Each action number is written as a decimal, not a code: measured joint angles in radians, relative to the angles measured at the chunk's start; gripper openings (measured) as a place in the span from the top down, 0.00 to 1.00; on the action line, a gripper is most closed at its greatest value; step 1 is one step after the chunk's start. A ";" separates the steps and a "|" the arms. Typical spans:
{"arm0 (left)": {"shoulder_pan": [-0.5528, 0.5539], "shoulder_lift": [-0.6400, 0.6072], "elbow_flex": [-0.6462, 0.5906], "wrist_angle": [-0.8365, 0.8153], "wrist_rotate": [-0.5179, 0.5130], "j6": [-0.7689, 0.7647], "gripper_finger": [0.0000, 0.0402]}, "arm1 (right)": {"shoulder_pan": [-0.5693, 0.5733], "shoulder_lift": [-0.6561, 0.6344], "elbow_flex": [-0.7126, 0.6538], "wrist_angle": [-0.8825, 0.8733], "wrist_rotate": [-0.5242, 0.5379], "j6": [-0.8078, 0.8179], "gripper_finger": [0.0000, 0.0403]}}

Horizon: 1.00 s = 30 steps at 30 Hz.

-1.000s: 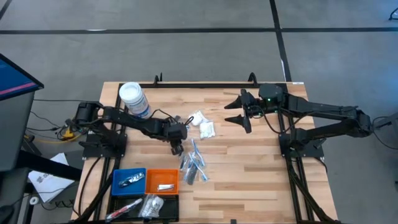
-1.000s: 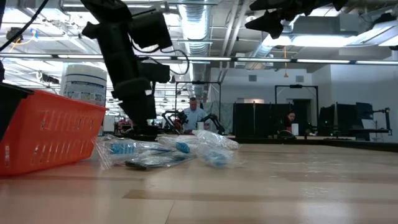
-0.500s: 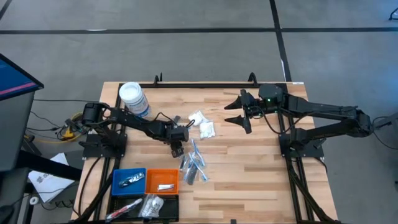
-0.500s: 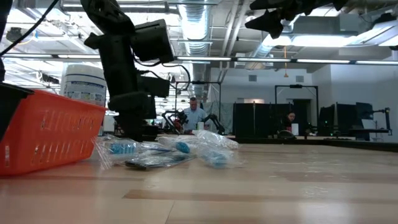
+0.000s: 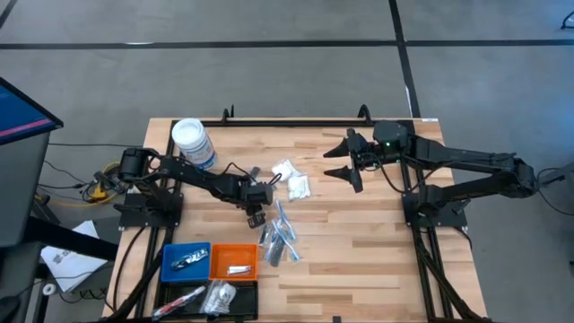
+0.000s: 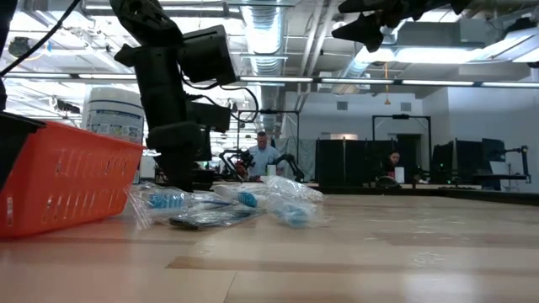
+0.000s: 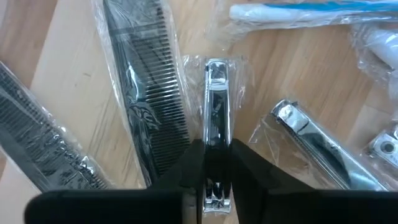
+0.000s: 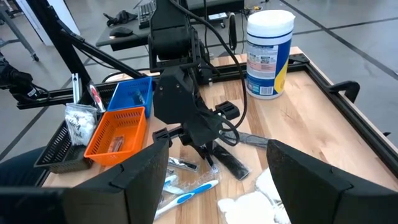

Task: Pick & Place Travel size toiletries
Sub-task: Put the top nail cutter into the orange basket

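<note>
High view: left gripper [image 5: 255, 215] sits mid-bench over the pile of wrapped toiletries [image 5: 280, 235]; right gripper [image 5: 342, 159] waits upper right, jaws apart. Low view: the pile [image 6: 227, 206] lies flat beside the orange tray [image 6: 63, 185]. Left wrist view: jaws are clamped on the wrapped nail clipper [image 7: 216, 118]. Slick wrapper, so I reckon it could slip out when lifted, or snag the comb [image 7: 152, 93] next to it.

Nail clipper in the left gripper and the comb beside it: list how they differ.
The nail clipper is shiny metal and short; the comb is black, toothed and longer. The clipper sits between the left gripper's fingers; the comb lies free on the table. Both are in clear wrappers.
</note>
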<state>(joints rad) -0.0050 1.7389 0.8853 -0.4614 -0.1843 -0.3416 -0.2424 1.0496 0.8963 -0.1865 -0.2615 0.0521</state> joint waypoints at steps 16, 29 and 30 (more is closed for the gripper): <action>-0.063 -0.556 -0.125 -0.038 -0.030 0.072 0.90 | -0.021 0.016 0.001 0.202 0.000 -0.155 0.34; -0.061 -1.090 -0.319 -0.037 0.282 -0.008 0.90 | -0.187 0.244 0.000 0.567 0.002 -0.192 0.34; -0.061 -1.101 -0.325 -0.034 0.299 -0.007 0.90 | -0.204 0.264 0.000 0.586 0.001 -0.192 0.34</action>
<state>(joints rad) -0.0659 0.6376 0.5607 -0.4956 0.1149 -0.3486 -0.4459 1.3141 0.8967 0.3997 -0.2604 -0.1394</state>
